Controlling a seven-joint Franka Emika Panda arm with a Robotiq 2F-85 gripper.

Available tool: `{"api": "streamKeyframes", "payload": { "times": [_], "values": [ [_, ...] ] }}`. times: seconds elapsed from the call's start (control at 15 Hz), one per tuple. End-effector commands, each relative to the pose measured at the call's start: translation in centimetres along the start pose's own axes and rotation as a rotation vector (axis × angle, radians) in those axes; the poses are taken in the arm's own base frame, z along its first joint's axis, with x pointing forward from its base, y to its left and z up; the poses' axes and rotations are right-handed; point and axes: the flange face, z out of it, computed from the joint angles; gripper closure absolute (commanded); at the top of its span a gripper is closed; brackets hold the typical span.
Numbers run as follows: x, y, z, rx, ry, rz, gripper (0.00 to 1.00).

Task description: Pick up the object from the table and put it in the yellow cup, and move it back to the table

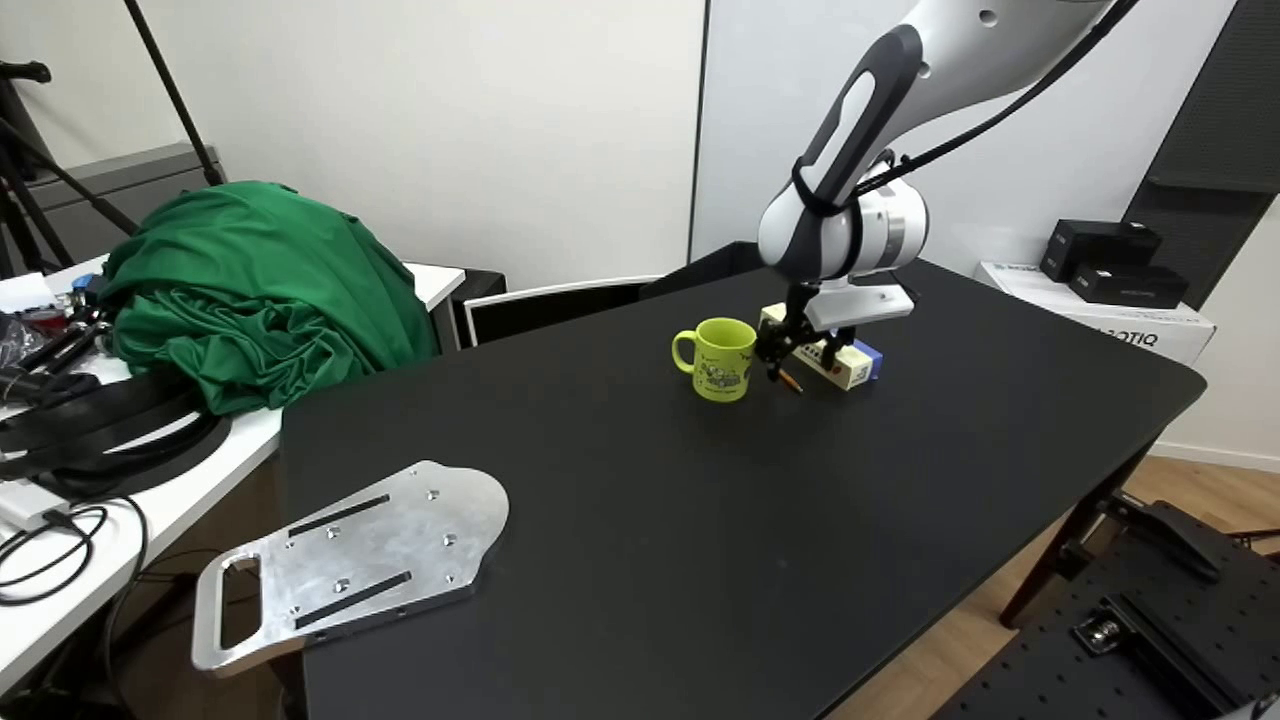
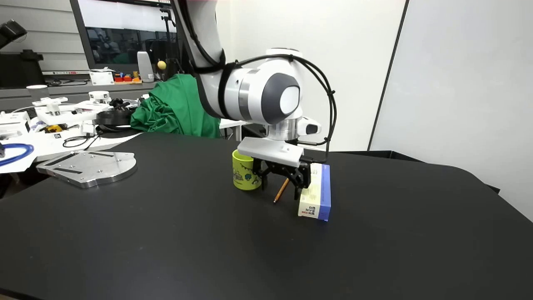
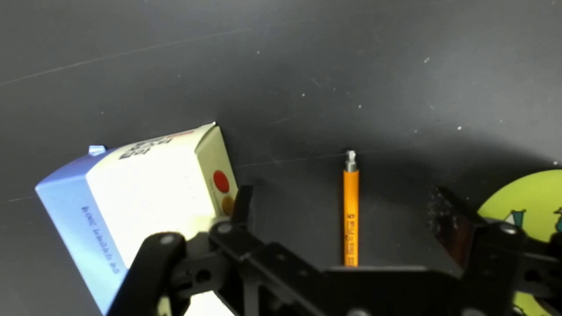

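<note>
Spanning an orange pen-like stick (image 3: 351, 210), the gripper (image 2: 280, 191) of a white robot arm (image 2: 250, 93) is pictured with its fingers spread apart, the stick seen ungripped between them in the wrist view. The stick is laid flat on the black table (image 1: 600, 520), between a yellow-green mug (image 1: 722, 362) and a cream-and-blue box (image 2: 312, 200), its silvery tip exposed and its opposite end hidden behind the gripper from the wrist camera. One finger is positioned near the mug and the other near the box; whether either is touched cannot be told. The mug is stood upright, its handle turned away from the gripper in an exterior view. The box is laid on a long side, partly covered by the gripper in all three views. Well apart from them, a slotted metal plate (image 1: 390, 540) is placed at the table's edge in both exterior views. Green cloth (image 1: 260, 290) is heaped on a cluttered white desk (image 1: 190, 510), and black boxes (image 1: 1085, 250) are set on a white carton (image 1: 1150, 330) just beyond the table.
</note>
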Motion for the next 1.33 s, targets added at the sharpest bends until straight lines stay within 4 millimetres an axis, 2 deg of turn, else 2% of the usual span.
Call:
{"api": "streamKeyframes", "payload": {
  "times": [0.0, 0.07, 0.2, 0.4, 0.8, 0.93, 1.07, 1.27],
  "values": [
    [0.8, 0.3, 1.0, 0.01, 0.0, 0.031, 0.0],
    [0.8, 0.3, 1.3, 0.011, -0.004, 0.037, 0.22],
    [0.9, 0.1, 1.3, 0.011, -0.002, 0.032, 0.32],
    [0.6, -0.1, 1.5, 0.013, -0.023, 0.026, 0.55],
    [1.0, 0.3, 0.9, -0.006, -0.014, 0.032, 0.94],
    [1.2, 0.3, 0.6, -0.018, -0.025, 0.032, 1.0],
    [1.3, 0.3, 0.4, -0.029, -0.048, 0.023, 0.98],
    [2.5, -0.8, -1.9, -0.008, -0.115, 0.041, 0.98]
  ]
}}
